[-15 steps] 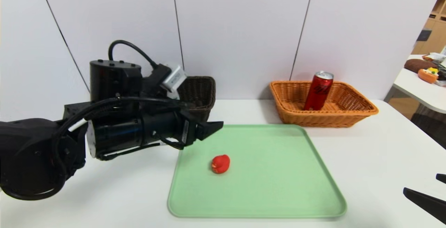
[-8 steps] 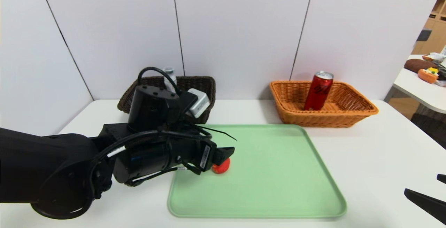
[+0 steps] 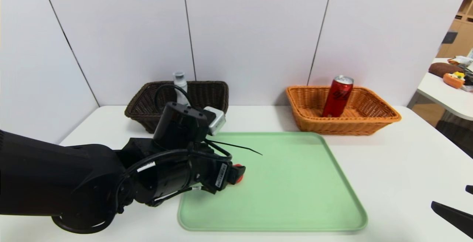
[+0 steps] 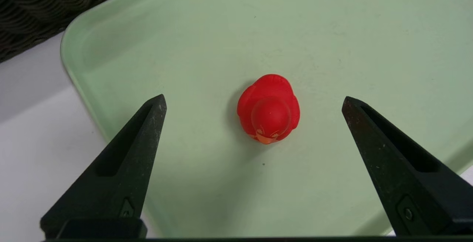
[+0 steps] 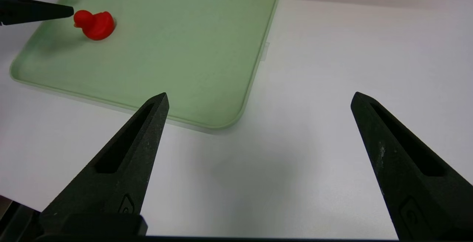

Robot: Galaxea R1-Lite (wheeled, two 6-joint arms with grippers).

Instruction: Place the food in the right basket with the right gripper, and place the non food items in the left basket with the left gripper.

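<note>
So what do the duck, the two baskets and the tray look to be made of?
Duck: probably soft rubber or vinyl, satin red, smooth moulded curves.
Dark brown basket and orange basket: wicker-look weave, slightly glossy on the orange one; could be rattan or plastic strands.
Tray: likely moulded plastic, matte pale green, with rounded corners and a thin raised rim.
</note>
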